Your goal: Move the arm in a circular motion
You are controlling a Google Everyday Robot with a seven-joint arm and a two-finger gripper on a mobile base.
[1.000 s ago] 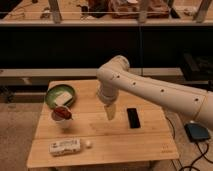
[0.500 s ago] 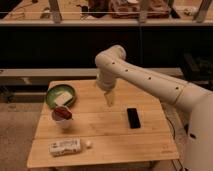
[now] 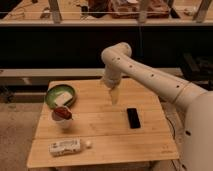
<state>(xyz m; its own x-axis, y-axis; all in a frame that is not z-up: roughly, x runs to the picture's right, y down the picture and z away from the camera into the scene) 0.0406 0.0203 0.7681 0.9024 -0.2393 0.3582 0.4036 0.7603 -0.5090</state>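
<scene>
1. The arm [image 3: 150,76], glossy white with small dark dots, reached in from the right, 1 thick segment climbing leftwards to a rounded elbow.
2. From the elbow it dropped straight down.
3. The gripper [image 3: 114,95], pale yellowish, hung tip-down over the table [image 3: 105,137], fingers apart, holding nothing.

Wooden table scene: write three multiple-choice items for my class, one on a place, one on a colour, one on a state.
1. Where on the table does the black phone lie? A. right of centre B. at the left edge C. at the back edge
2. The bowl is: A. blue B. green C. red
3. The arm has a pincer that: A. grips the phone B. sits in the bowl C. hangs empty over the table
Answers: 1A, phone lies right of centre; 2B, green rim; 3C, it holds nothing, pointing down above the wood.
</scene>
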